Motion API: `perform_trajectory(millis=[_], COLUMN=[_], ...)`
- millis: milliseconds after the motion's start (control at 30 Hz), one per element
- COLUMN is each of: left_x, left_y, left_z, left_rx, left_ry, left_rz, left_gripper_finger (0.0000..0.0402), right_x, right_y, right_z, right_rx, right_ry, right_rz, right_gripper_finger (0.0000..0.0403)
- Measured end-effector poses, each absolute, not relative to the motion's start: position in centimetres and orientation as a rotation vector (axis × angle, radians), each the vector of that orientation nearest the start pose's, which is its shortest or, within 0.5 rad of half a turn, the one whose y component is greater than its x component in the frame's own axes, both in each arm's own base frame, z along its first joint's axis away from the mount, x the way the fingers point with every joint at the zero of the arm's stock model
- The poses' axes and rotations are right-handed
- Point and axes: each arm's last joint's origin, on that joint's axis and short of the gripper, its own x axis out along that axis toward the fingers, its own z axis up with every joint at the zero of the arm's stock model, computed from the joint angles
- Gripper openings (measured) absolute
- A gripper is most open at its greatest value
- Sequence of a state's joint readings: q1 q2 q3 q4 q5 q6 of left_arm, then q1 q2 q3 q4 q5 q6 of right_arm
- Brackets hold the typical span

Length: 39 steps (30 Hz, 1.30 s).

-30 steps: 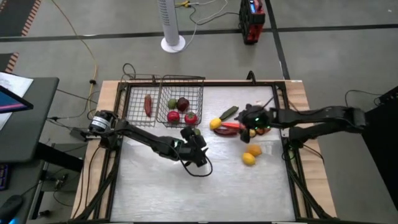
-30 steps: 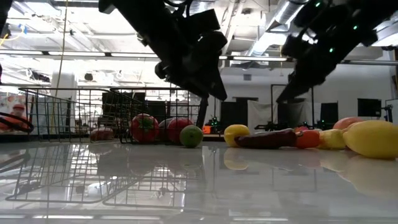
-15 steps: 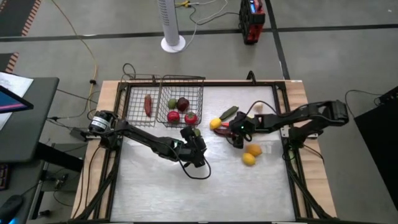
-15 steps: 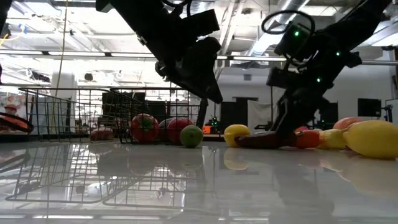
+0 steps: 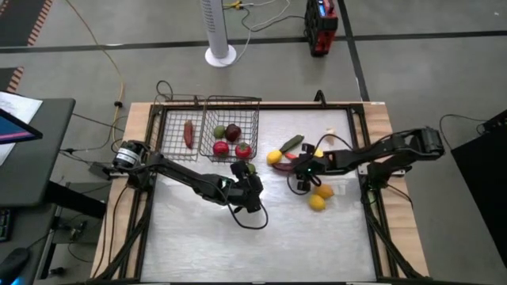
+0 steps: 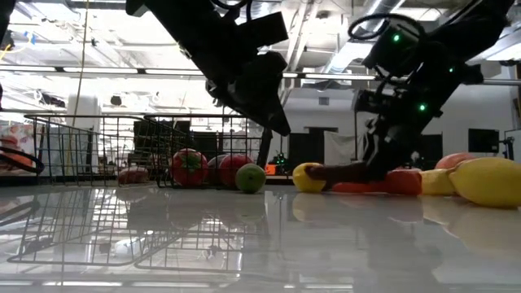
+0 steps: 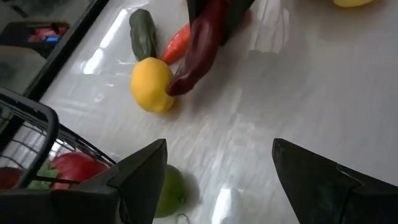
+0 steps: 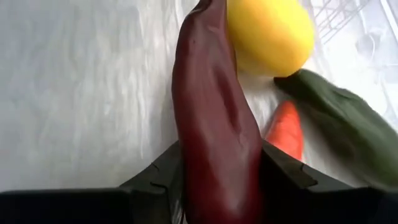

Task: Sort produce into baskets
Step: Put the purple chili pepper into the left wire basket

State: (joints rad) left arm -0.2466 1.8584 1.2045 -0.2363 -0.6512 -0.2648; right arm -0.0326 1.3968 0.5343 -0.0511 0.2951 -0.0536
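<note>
My right gripper (image 5: 302,171) is shut on a long dark red vegetable (image 8: 214,118) in the produce pile at mid-right. Against that vegetable lie a yellow round fruit (image 8: 270,34), an orange-red long one (image 8: 286,132) and a dark green long one (image 8: 339,118). My left gripper (image 5: 250,191) hovers open above the table's middle, a green round fruit (image 7: 169,190) on the table just beyond it. At the far left stand the two baskets: the shallower (image 5: 170,136) holds a long red piece, the deeper (image 5: 231,101) holds several round ones. My right gripper pinches the dark red vegetable's thick end (image 8: 217,168) between its two fingers (image 8: 163,180), which lie along its flanks. They come slanting down from the table's right. The vegetable lies about level, its tip by the yellow fruit (image 6: 308,177); whether it is clear of the table I cannot tell.
Two orange-yellow fruits (image 5: 320,196) lie near the table's right edge, just nearer than my right gripper. More yellow and orange produce (image 6: 488,181) sits at the right in the low view. The near half of the white table (image 5: 261,245) is bare.
My right gripper has come down and toward the table's left and near side onto the produce pile, and has shut on the dark red vegetable. The vegetable's tip now sits against the yellow fruit.
</note>
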Motion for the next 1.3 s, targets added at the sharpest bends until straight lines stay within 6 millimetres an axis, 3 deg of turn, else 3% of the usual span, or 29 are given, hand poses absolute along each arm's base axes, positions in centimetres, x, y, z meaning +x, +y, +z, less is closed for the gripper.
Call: perform_trajectory(millis=[333, 533, 800, 900, 1000, 1300], left_x=[37.5, 37.6, 38.1, 38.1, 37.9, 38.0], left_y=[-7.5, -7.8, -7.7, -7.5, -7.1, -7.2], left_z=[19.0, 19.3, 19.9, 20.1, 20.1, 20.0], left_rx=[0.395, 0.657, 0.826, 0.860, 0.864, 0.829], left_ry=[0.778, 0.804, 0.774, 0.775, 0.788, 0.777], left_rz=[0.416, 0.361, 0.401, 0.490, 0.571, 0.535], left_gripper_finger=[0.0280, 0.0280, 0.0280, 0.0280, 0.0280, 0.0280], right_x=[24.0, 24.6, 26.0, 26.4, 26.1, 26.3], right_y=[0.6, 1.7, 2.5, 2.7, 2.8, 2.8], right_z=[19.5, 21.1, 21.7, 22.0, 21.8, 22.6], right_rx=[-0.160, -0.164, -0.165, -0.170, -0.171, -0.158], right_ry=[0.749, 0.756, 0.796, 0.812, 0.871, 0.844], right_rz=[-0.209, -0.174, -0.172, -0.160, -0.172, -0.190], right_gripper_finger=[0.0196, 0.0185, 0.0192, 0.0190, 0.0190, 0.0191])
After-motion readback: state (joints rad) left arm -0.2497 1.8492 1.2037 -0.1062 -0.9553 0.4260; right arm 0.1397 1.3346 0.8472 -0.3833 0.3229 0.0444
